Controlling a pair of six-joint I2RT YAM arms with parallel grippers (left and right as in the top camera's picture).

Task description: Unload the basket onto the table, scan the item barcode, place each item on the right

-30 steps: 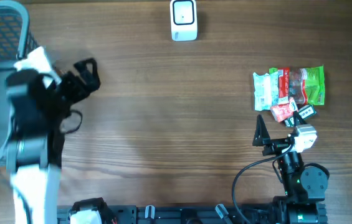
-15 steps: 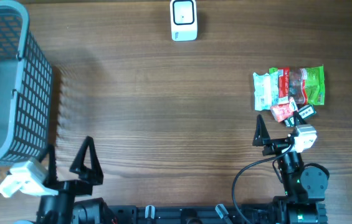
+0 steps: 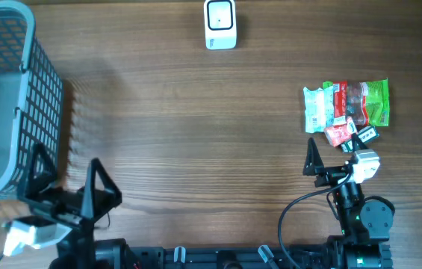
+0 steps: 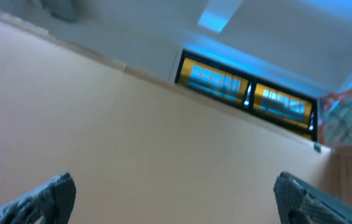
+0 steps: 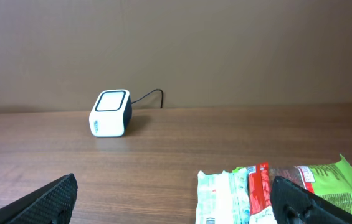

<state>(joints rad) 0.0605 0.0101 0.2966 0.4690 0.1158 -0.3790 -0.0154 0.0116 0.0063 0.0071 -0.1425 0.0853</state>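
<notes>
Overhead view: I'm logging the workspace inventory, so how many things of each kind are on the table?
Barcode scanner: 1
Bundle of snack packets: 1
Mesh basket: 1
Total: 3

The worktop [image 3: 211, 149] is lit evenly and softly from above; a faint streaked shadow is cast beside the basket [image 3: 46, 119]. The left wrist view, jaws excepted, is smeared by blur around glowing panels [image 4: 247, 94]. The right wrist view is rendered sharp.
</notes>
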